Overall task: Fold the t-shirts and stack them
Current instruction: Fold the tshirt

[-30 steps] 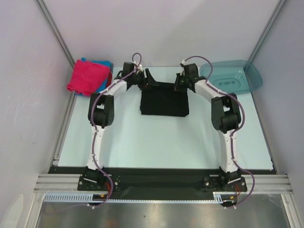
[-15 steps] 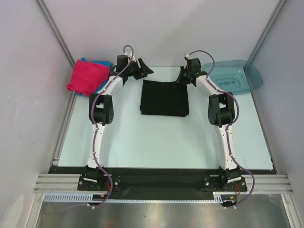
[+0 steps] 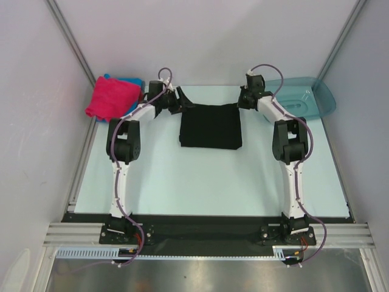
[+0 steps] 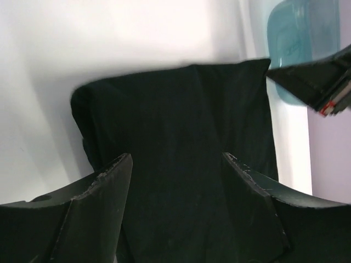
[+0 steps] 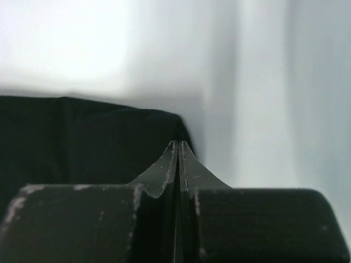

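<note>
A black t-shirt lies folded into a rectangle at the back middle of the table. My left gripper is open at its far left corner. In the left wrist view the black t-shirt fills the gap between the spread fingers, and the left gripper holds nothing. My right gripper is shut at the far right corner. In the right wrist view its tips meet at the edge of the black cloth, with no cloth between them. Folded magenta-pink and blue t-shirts are stacked at the back left.
A translucent teal basin sits at the back right, partly over the table edge, right beside the right arm. White walls close in the back and both sides. The teal basin also shows in the left wrist view.
Both grippers have spread apart at the black t-shirt's far edge. The left one lifted away, then came back down by the far left corner. The right one drew back to the right.
</note>
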You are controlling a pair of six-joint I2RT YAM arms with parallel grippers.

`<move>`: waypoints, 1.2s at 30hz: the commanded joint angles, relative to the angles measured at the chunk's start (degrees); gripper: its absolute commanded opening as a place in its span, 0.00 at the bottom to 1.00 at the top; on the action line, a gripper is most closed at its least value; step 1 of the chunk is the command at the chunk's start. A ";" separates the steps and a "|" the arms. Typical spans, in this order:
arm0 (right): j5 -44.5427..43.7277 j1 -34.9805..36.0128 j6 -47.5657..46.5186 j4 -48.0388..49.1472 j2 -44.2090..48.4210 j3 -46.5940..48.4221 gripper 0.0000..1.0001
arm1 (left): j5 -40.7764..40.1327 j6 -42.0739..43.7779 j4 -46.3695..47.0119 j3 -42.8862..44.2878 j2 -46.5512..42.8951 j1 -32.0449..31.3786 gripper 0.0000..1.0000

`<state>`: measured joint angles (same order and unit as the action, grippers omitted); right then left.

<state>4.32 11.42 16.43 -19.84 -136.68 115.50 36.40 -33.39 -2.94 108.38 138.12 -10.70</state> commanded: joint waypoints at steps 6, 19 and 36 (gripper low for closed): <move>-2.83 -2.98 -0.52 0.99 7.88 -6.14 0.04 | -0.10 6.13 -1.45 -4.31 -7.43 -1.17 0.71; 10.08 1.59 3.78 13.77 26.55 -28.57 0.10 | 2.71 3.94 7.42 -15.56 -16.92 -2.48 0.71; 19.87 1.41 16.45 18.36 22.25 -45.10 0.05 | 3.77 0.60 8.75 -29.09 -15.17 -8.11 0.68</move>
<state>25.21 12.91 31.22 -1.67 -115.20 70.46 41.47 -32.99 5.72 81.73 124.42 -19.29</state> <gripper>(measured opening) 0.058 0.681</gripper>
